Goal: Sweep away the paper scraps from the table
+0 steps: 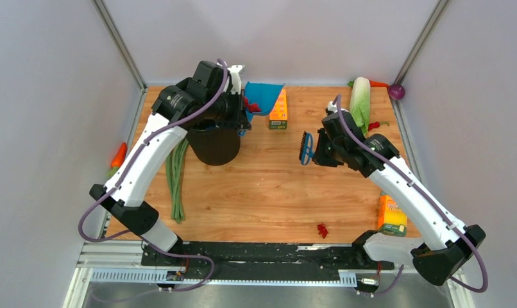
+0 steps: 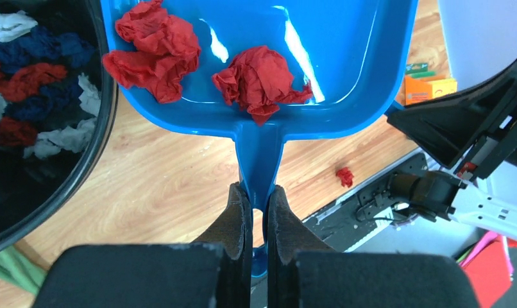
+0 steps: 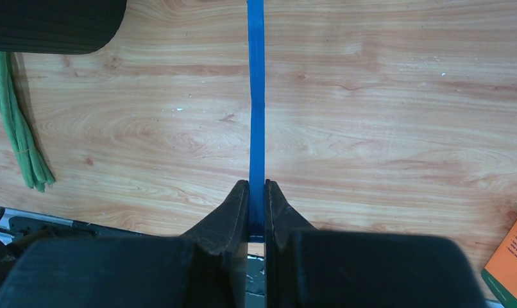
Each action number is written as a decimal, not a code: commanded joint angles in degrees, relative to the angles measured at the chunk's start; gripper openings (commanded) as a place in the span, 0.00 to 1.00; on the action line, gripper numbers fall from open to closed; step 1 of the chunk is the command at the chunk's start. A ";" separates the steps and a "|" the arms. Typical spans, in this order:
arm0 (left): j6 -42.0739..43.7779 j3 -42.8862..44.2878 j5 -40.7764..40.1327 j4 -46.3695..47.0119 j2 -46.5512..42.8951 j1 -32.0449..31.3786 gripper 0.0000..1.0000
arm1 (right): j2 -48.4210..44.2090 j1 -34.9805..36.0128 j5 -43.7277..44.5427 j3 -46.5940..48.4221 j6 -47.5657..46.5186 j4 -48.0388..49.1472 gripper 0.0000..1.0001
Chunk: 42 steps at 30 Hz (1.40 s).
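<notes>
Over the light wood-grain surface, walled in grey, works with both arms raised. Clamps the left claw tight on the narrow handle of the blue dustpan, fingers pressed to either side of it. Carries two of the paper scraps in that pan, crumpled red wads lying near its back wall. Holds the pan near the back edge of the surface, just left of centre, one corner at the rim of the black bin, not plainly over its mouth. Shows red, white and dark blue wads already lying inside the bin. Pinches the right claw closed on the thin blue handle of the brush, apparently lifted off the wood near the middle and well apart from the pan. Leaves one red scrap lying alone near the front edge, close to the black rail and far from both tools. Cannot class the small red bit beside the pale cabbage at the far right as paper or as something else. Reads as mostly done, with the pan load not yet tipped out. Probably calls next for emptying the pan into the bin, then for bringing brush and pan down to the front edge to gather the last scrap.
</notes>
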 commanded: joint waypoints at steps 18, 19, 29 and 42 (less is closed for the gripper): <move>-11.68 -16.63 18.40 23.71 -9.00 13.69 0.00 | -3.74 -0.18 -1.76 -3.70 0.05 3.51 0.00; -12.12 -17.25 19.44 24.60 -9.52 14.14 0.00 | -3.83 -0.18 -1.76 -3.78 0.14 3.51 0.00; -29.52 -35.35 31.49 53.69 -17.35 21.17 0.00 | -3.91 -0.18 -1.94 -4.93 1.37 3.78 0.00; -54.03 -53.80 34.14 88.65 -22.97 27.41 0.00 | -4.62 -0.18 -0.80 -5.98 0.41 4.13 0.00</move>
